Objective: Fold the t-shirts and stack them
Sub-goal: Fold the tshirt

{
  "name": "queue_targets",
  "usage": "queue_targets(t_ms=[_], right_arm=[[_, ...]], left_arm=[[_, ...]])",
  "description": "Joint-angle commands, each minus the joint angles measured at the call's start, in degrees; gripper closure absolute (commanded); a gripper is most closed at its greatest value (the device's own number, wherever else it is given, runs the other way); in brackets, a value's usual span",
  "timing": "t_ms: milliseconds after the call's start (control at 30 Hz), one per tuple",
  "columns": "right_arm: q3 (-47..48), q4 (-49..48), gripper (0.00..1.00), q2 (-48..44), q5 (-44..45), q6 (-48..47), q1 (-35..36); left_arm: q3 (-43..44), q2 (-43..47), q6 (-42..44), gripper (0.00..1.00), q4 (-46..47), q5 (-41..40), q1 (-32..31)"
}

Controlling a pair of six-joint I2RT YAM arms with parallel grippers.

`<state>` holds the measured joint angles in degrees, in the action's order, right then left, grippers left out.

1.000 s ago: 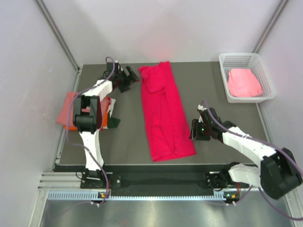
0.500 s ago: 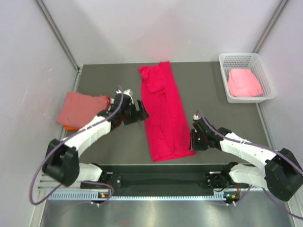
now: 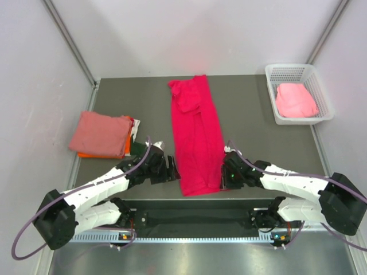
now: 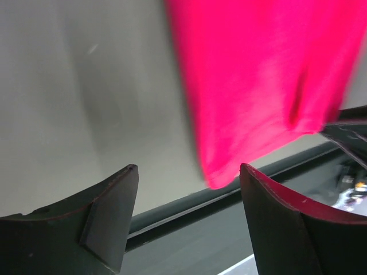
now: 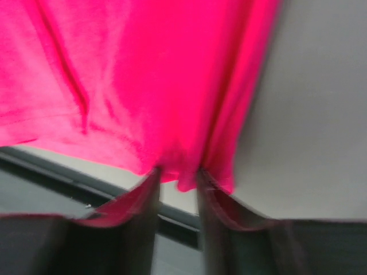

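Right claw (image 5: pixel 178 179) slightly open at crimson t-shirt (image 3: pixel 198 134), dark table (image 3: pixel 252 114), pale walls (image 3: pixel 189 34)

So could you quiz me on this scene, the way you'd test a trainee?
1. True or false: the white basket holds a light pink t-shirt.
2. The crimson t-shirt lies: A in the basket; B stretched out as a long strip down the middle of the table; C on the floor.
3. Fill in: the left claw, at the crimson t-shirt's near corner, is ___.

Key: 1 true; 2 B; 3 open.
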<state>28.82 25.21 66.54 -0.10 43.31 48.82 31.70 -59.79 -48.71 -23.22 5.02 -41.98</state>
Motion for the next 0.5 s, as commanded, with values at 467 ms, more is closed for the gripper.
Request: queue_targets(t_ms=[467], right_arm=[[-0.43,6.68,0.53,-5.9,5.97,4.24,2.69]], left_arm=[[-11.84,2.22,-10.26,0.34,14.43,4.03,-1.62]])
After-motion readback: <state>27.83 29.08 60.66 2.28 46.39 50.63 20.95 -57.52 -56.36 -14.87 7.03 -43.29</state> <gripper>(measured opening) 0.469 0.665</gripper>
